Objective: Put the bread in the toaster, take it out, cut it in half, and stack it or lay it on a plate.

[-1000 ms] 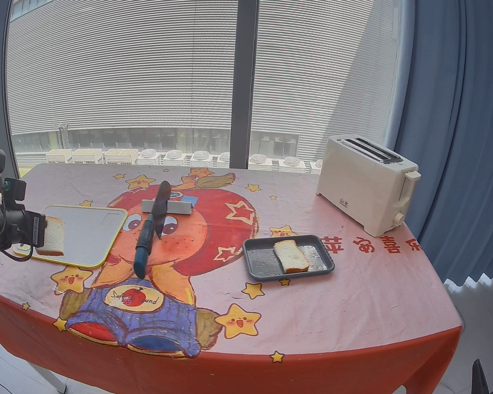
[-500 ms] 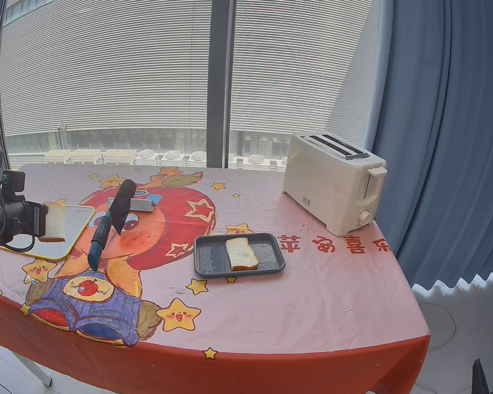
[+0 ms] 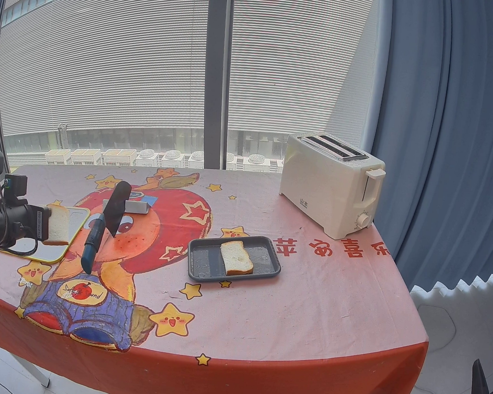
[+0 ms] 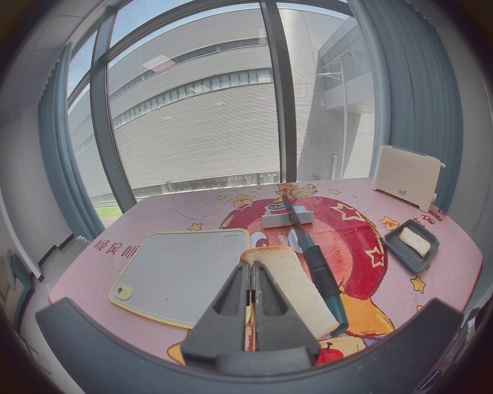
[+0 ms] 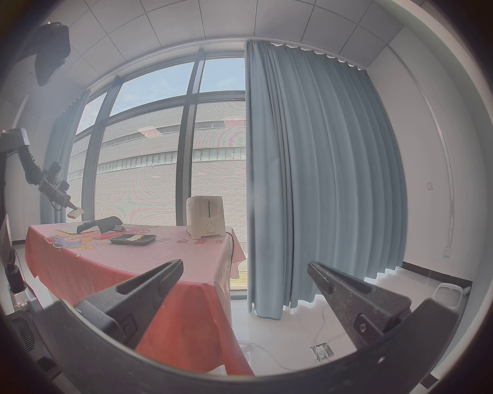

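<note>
Left wrist view: left gripper (image 4: 251, 266) hides one edge of the bread (image 4: 295, 287).

My worktop (image 3: 317, 303) is covered by an orange-edged cloth (image 3: 276, 380) printed with a cartoon apple and stars. To my left a grey cutting board (image 4: 174, 272) with a yellow rim lies flat. Just beside it a blue-handled knife (image 3: 100, 225) rests its blade across a small grey block (image 3: 134, 207). A dark tray (image 3: 203, 262) sits near the middle, and a cream toaster (image 3: 327, 184) stands at the far right.

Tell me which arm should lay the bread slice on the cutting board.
Left: the left pincer grips the slice by the board; the right pincer hangs open off the table.
</note>
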